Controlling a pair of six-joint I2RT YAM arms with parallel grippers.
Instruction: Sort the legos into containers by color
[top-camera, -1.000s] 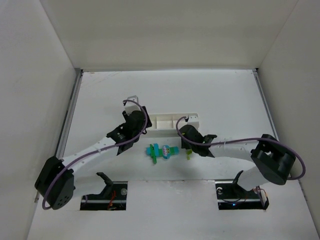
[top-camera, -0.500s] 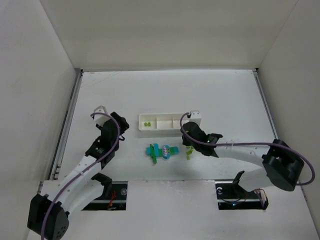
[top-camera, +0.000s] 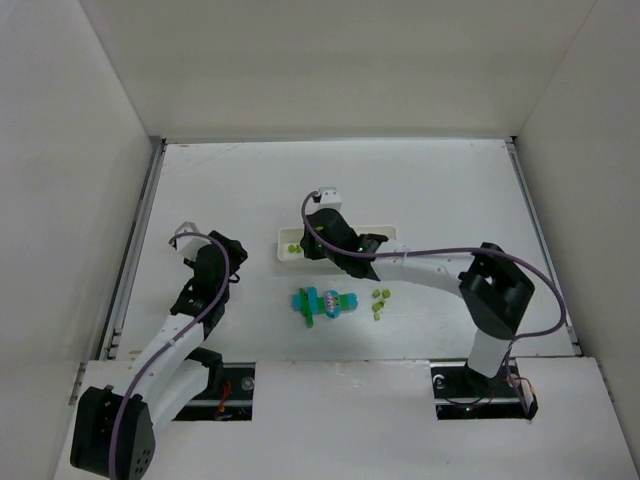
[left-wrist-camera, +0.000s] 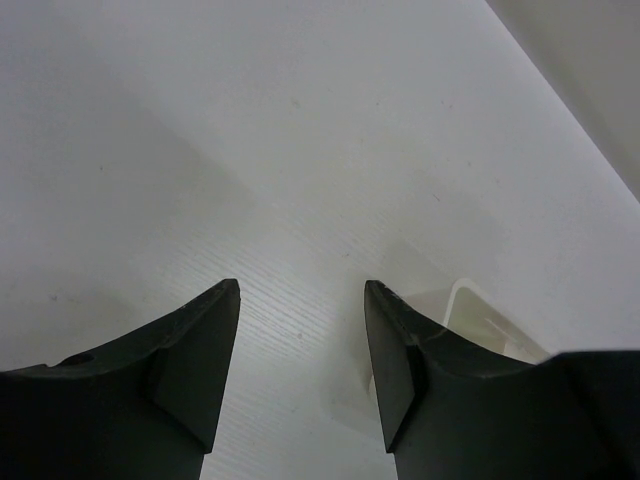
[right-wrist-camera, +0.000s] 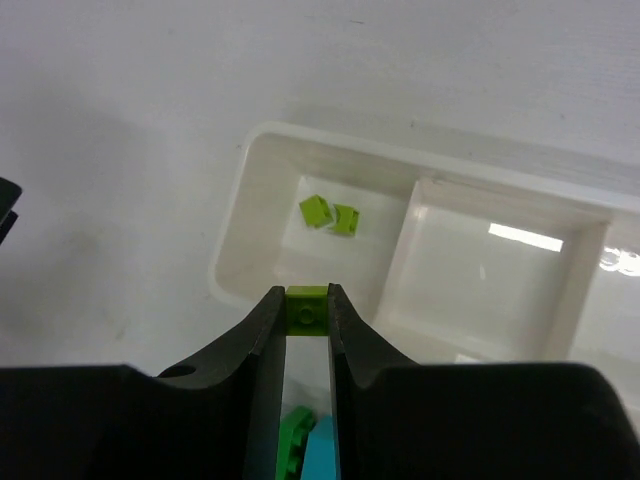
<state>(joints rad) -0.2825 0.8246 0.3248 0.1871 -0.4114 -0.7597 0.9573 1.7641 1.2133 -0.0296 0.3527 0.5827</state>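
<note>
**Lego (right-wrist-camera: 306, 310) pinched at the tray (right-wrist-camera: 232, 262) wall, ready to drop**

My right end effector (right-wrist-camera: 306, 298) is clamped on this one yellow-green lego. In the right wrist view it hangs just at the near wall of the tray's end compartment, centre-left of the frame. Two matching bricks (right-wrist-camera: 330, 214) lie on that compartment's floor, so I judge this the right bin.

To do it well, I should carry the piece a little further in, past the wall and over bare floor, then part the fingers only slightly. Released too early, it may strike the rim and bounce onto the worktop (right-wrist-camera: 120, 150). The divider (right-wrist-camera: 400, 250) just right of centre borders a middle compartment that shows no brick, so I should keep to the left of it.

The worktop at the left and top of the frame is open. The green and cyan cluster (right-wrist-camera: 300, 445) lies low in the frame, under my fingers, so I would retreat upward rather than drag back low.

My left end effector (left-wrist-camera: 300, 290) has its fingers apart with nothing between them. In the overhead view its arm sits at the left of the frame, well apart from the tray.
</note>
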